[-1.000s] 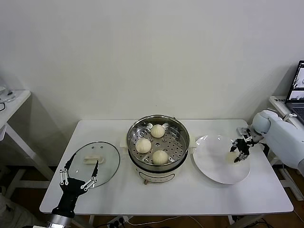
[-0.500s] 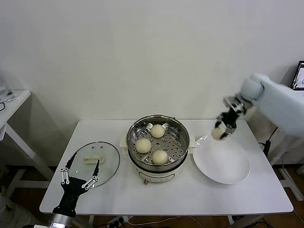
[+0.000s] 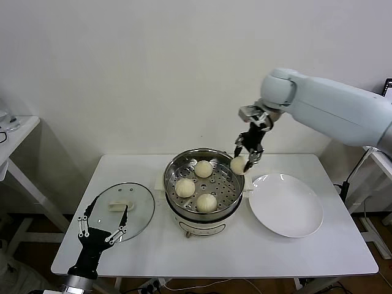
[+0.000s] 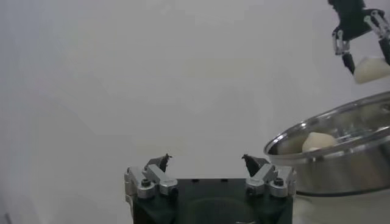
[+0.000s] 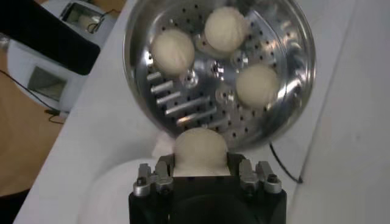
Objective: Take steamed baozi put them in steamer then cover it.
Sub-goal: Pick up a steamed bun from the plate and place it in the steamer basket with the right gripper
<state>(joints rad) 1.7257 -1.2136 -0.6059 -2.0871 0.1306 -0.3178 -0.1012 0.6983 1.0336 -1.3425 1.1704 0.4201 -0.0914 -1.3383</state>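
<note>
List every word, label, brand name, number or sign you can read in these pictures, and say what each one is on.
None can be read.
The steamer shows no readable label; a small mark on its white base is too small to read.
The plate, the glass lid and the baozi in the right end effector carry no text.

I'm getting bright, even indoor light in the head view, soft shadows only. The steamer (image 3: 204, 184) rim throws sharp glints, strongest around its 3 o'clock edge. The glass lid (image 3: 124, 209) shows faint reflections. In the left wrist view the wall is washed pale and hazy. In the right wrist view the perforated tray (image 5: 220, 70) glares, and the bun (image 5: 200, 150) nearest the lens looks soft.
</note>
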